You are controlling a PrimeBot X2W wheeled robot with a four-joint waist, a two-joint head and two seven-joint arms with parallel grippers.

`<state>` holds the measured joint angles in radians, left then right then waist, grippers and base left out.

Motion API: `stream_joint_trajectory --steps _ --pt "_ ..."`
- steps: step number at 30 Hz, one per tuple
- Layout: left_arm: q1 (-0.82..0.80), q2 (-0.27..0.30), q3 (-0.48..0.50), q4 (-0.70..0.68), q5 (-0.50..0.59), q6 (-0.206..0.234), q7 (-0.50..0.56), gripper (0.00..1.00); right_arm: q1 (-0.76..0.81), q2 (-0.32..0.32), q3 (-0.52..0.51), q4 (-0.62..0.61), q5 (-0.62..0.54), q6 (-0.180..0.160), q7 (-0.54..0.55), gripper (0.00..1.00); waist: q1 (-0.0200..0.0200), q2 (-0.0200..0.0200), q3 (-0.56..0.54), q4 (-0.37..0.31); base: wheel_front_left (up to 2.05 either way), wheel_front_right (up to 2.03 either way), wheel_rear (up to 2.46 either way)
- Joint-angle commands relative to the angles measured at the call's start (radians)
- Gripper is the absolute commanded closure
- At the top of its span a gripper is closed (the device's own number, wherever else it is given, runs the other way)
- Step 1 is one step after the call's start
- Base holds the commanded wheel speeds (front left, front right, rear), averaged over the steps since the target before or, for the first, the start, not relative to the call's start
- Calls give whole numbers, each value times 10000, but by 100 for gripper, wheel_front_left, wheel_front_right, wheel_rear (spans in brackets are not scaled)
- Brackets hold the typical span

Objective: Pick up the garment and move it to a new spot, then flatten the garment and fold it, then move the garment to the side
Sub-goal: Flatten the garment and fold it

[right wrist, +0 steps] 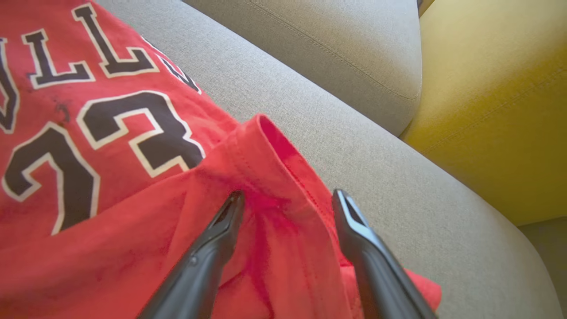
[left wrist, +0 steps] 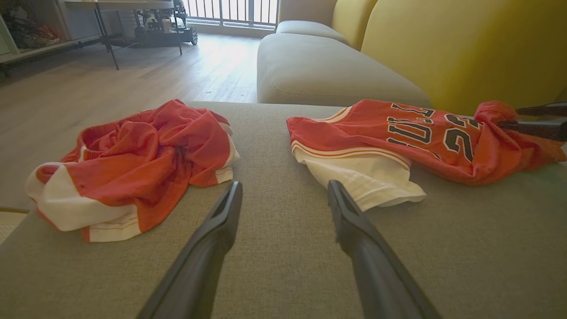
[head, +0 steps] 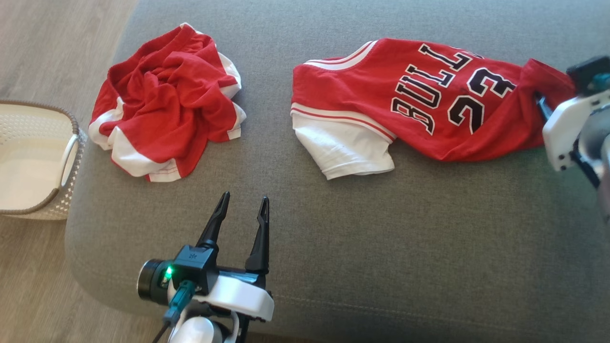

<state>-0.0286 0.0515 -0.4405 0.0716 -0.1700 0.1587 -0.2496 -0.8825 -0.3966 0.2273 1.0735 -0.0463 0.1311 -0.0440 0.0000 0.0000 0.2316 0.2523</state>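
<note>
Red jersey (head: 362, 90) lies bunched, unfolded: your right gripper (right wrist: 288, 195) straddles its edge wide, left gripper (head: 244, 197) gapes empty; flattening, folding remain.

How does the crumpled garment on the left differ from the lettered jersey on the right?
The crumpled garment lies bunched in a heap; the jersey lies stretched out. The jersey shows black lettering; the crumpled garment shows none. The open right pincer straddles the jersey's end; nothing touches the crumpled garment. Both are red and white.
</note>
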Motion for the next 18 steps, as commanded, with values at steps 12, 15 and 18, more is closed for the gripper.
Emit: stream_joint_trajectory --steps 12,15,18 --pt "-346 -13 169 -240 -58 74 -122 0 -355 -260 627 -28 696 -4 508 43 0 0 45 -29 0 0 0" --pt "-374 -13 169 -212 -30 49 -122 0 -354 -289 778 -22 875 -4 467 89 0 0 50 -13 0 0 0" --pt "-410 -13 181 -197 -3 47 -122 0 -371 -341 917 -38 1039 -4 360 100 0 0 47 4 0 0 0"
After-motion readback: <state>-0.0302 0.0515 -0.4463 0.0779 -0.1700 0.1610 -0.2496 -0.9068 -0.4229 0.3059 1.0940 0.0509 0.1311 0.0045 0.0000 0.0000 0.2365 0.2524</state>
